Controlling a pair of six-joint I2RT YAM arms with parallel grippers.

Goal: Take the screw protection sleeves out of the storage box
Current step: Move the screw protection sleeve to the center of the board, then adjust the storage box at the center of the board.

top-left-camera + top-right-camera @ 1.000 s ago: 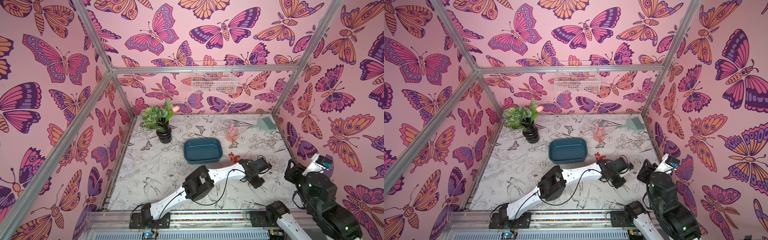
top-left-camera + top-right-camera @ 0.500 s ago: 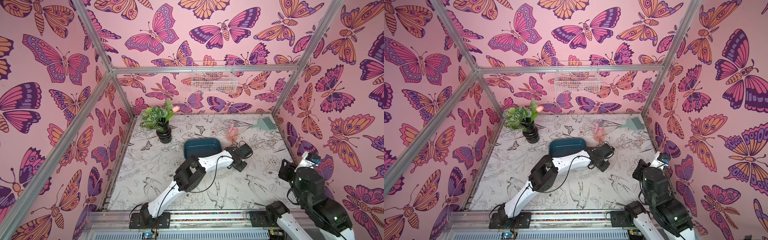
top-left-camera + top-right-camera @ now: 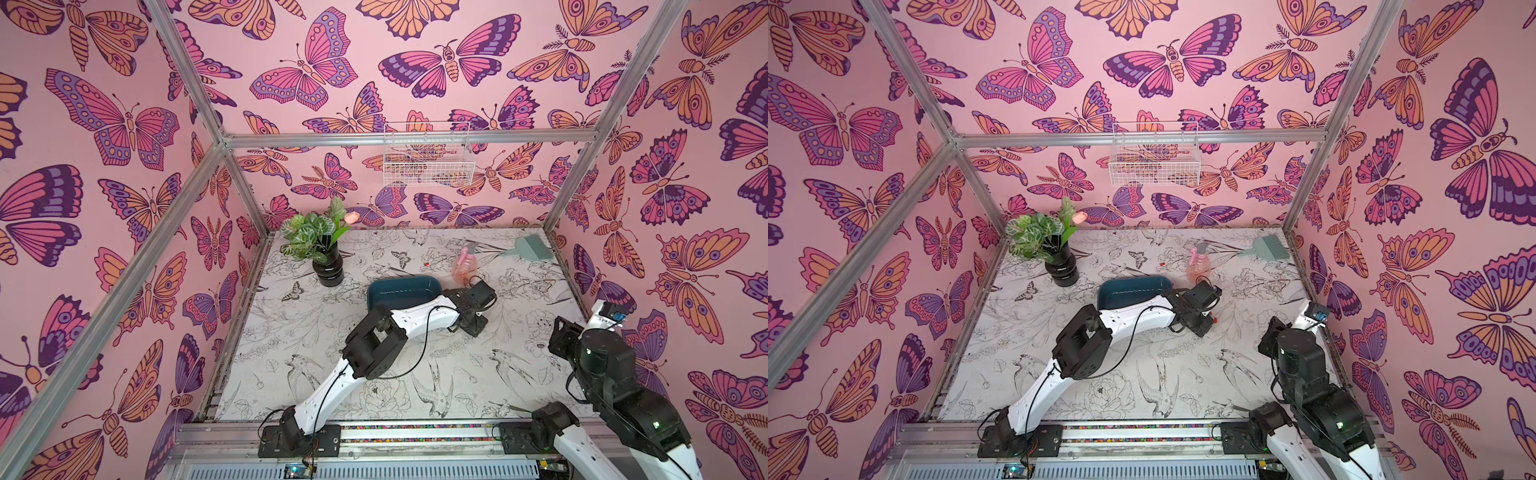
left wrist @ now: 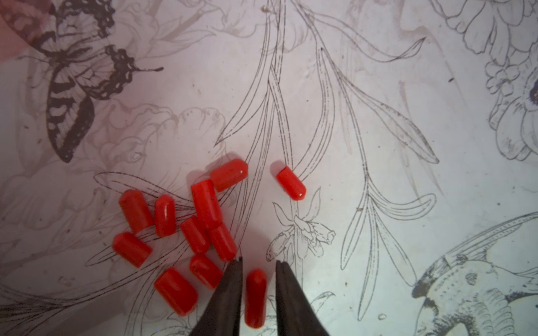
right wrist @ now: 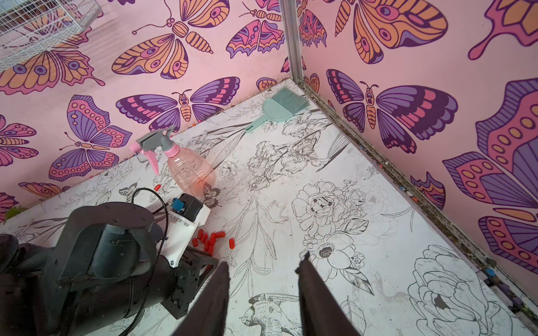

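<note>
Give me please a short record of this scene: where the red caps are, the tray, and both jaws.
tray: no caps in its visible part; left arm covers the rest
red caps: eleven loose on the table, outside the tray
stray cap: alone past the tray's far wall
left jaws: apart, one cap lying free between them
right jaws: apart, empty

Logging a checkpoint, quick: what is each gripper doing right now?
Left gripper: open, fingers either side of a tiny red cylindrical plastic sleeve, not gripping it.
Right gripper: open, empty.
</note>
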